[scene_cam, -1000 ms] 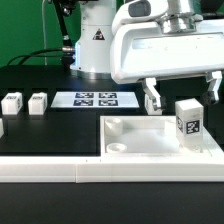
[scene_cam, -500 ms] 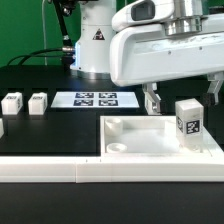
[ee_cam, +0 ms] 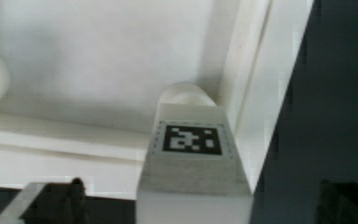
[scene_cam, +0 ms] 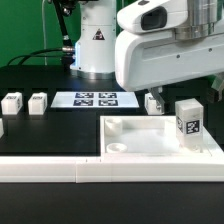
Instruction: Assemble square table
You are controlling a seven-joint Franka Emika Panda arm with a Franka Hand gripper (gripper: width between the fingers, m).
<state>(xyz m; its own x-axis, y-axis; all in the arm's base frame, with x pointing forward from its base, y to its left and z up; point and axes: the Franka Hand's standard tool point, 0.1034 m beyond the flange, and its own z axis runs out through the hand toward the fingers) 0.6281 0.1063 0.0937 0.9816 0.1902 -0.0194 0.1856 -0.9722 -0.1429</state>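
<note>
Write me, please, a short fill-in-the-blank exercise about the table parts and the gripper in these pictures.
1. The tagged leg stands ____ inside the tabletop.
2. The marker board carries ____ printed tags.
3. The gripper above that leg has its jaws ____, holding nothing.
Missing words: upright; four; open.

The arm (scene_cam: 165,50) fills the exterior frame's upper right (white housing, slightly tilted). Below it hangs the gripper (scene_cam: 186,97), jaws spread wide, one finger (scene_cam: 153,101) clear, the other at the right edge.
</note>
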